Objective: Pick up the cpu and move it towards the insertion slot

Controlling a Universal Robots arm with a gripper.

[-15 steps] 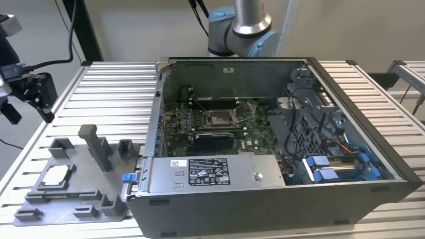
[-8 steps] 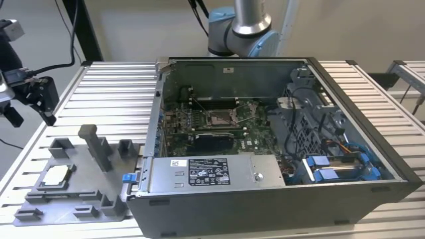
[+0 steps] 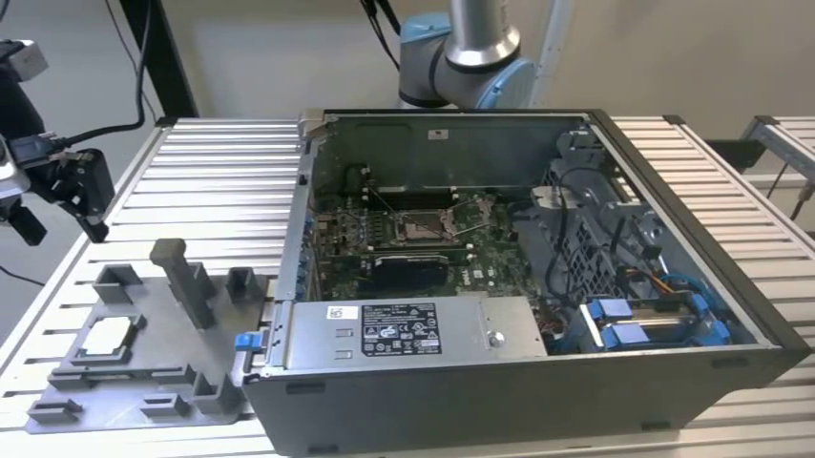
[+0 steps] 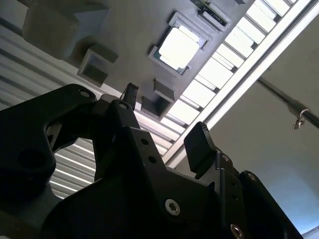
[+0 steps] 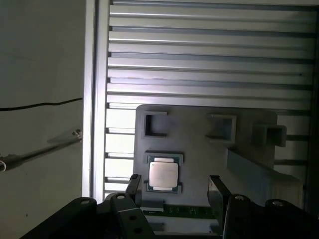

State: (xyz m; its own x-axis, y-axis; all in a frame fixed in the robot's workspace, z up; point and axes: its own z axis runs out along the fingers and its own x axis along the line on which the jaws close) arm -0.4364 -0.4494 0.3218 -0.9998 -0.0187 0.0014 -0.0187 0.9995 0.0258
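The cpu (image 3: pixel 107 335) is a small pale square chip lying flat in a recess of the grey fixture plate (image 3: pixel 166 382), at the exterior view's left of the open computer case. Both wrist views look down on the cpu (image 5: pixel 163 174) (image 4: pixel 178 48). My gripper (image 3: pixel 57 224) hangs above the plate's far left edge, clear of the chip. Its black fingers (image 5: pixel 133 191) stand apart, so the gripper (image 5: pixel 174 193) (image 4: pixel 167 119) is open and holds nothing. The insertion slot (image 3: pixel 427 226) shows as a shiny metal frame on the board inside the case.
A tall grey post (image 3: pixel 185 277) and low blocks rise from the fixture plate beside the chip. The case wall (image 3: pixel 303 219) and a white-labelled power-supply box (image 3: pixel 407 329) stand between plate and socket. Blue parts (image 3: pixel 650 320) and cables fill the case's right side. The table (image 3: pixel 217 172) is slatted.
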